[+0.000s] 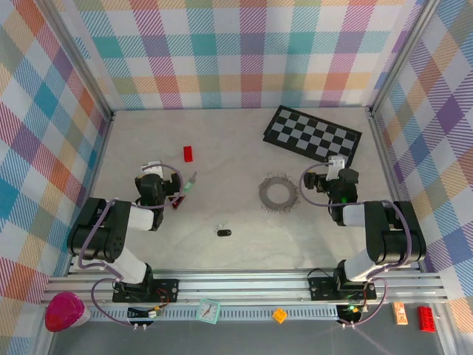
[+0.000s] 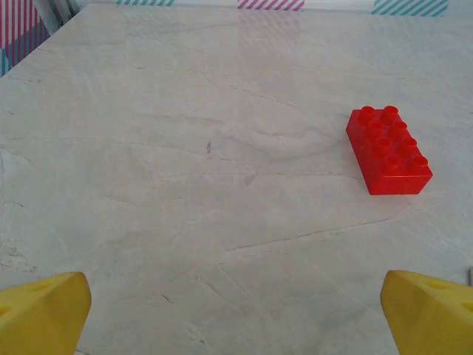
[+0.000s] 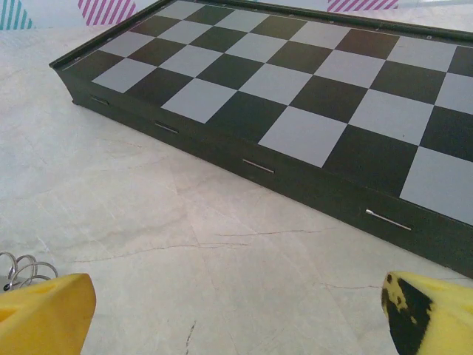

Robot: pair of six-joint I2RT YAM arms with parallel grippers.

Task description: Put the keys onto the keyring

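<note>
The keyring (image 1: 278, 192) lies mid-frame on the desk (image 1: 229, 137), with the green key (image 1: 191, 181) and black key (image 1: 222, 232) to its left. The left claw (image 2: 235, 314) and right claw (image 3: 236, 314) are both spread and empty.

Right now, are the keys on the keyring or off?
Off. The green key and the black key lie on the table, apart from the keyring.

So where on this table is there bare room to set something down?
Widest bare table: the far stretch between the red brick and the chequered board. Also free: the centre, bordered by the green key, the keyring and the black key. Crowded: the green key lies close beside the left arm, the keyring near the right arm.
</note>
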